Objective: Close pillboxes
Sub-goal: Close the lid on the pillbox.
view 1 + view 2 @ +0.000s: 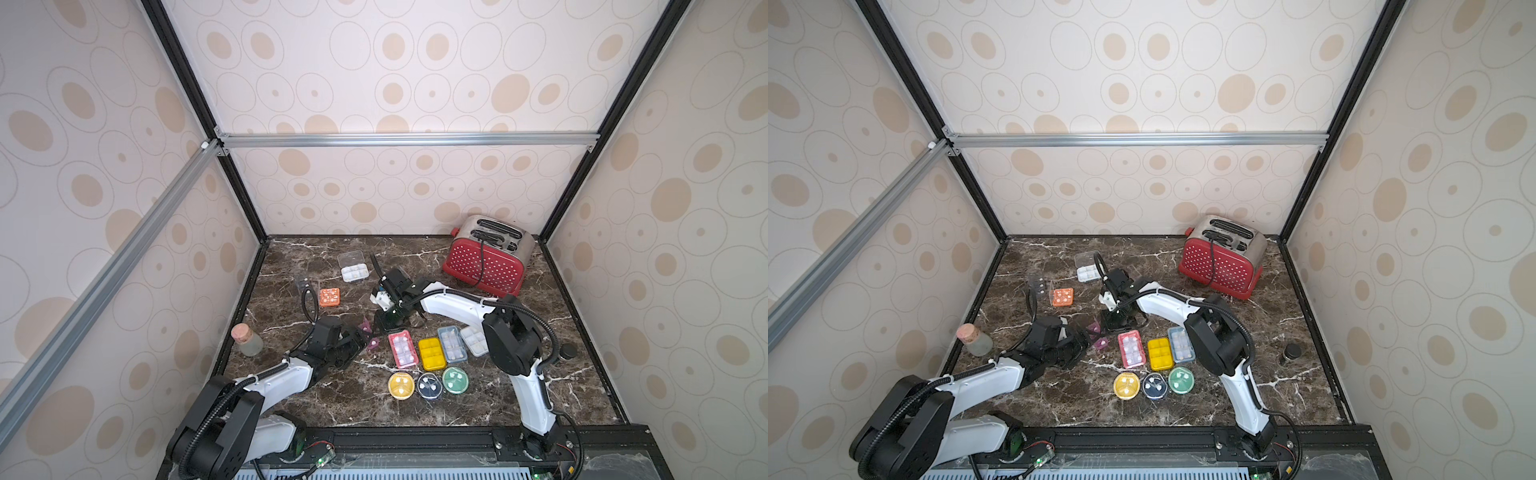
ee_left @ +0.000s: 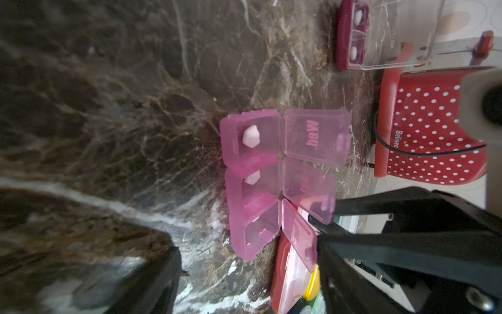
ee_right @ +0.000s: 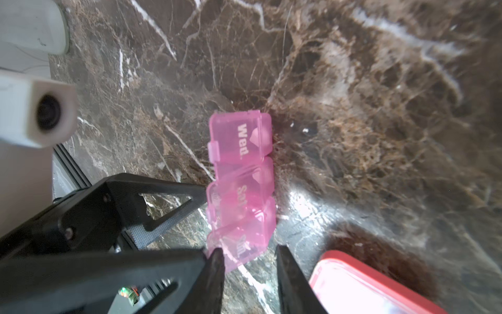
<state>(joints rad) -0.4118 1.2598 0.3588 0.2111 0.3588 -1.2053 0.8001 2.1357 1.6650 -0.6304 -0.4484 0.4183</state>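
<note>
A small pink pillbox [image 2: 252,185], three compartments in a row, sits on the marble table [image 2: 108,122] between my two claws, near the middle of the tabletop and close to a red pillbox [image 1: 402,350]. All three flip lids stand raised on their hinges. The two nearer ones lean over, and none is snapped down.

The right gripper [image 3: 248,258] is released. Its fingers straddle the end compartment, one touching a lid corner and the other clear of the wall. The left gripper [image 1: 359,338] is also spread and holds nothing, pointing at the box from the opposite side.

I judge this box to be very light, made of thin, slightly springy plastic. It is likely to skate on the polished stone if I push it sideways. The hinges look like thin plastic webs, so I would not pull or twist a lid. The best place to act is the small tab at each lid's free edge, pressing straight down while the other claw braces the base.

The far compartment holds one white tablet and the middle one holds another. I cannot tell what is in the nearest. They lie loose, so a jolt could toss them out.

At the back, a white pillbox [image 1: 354,273] shows white tablets, with its clear lid up. The red pillbox looks closed, and tablets are visible through its lid.
</note>
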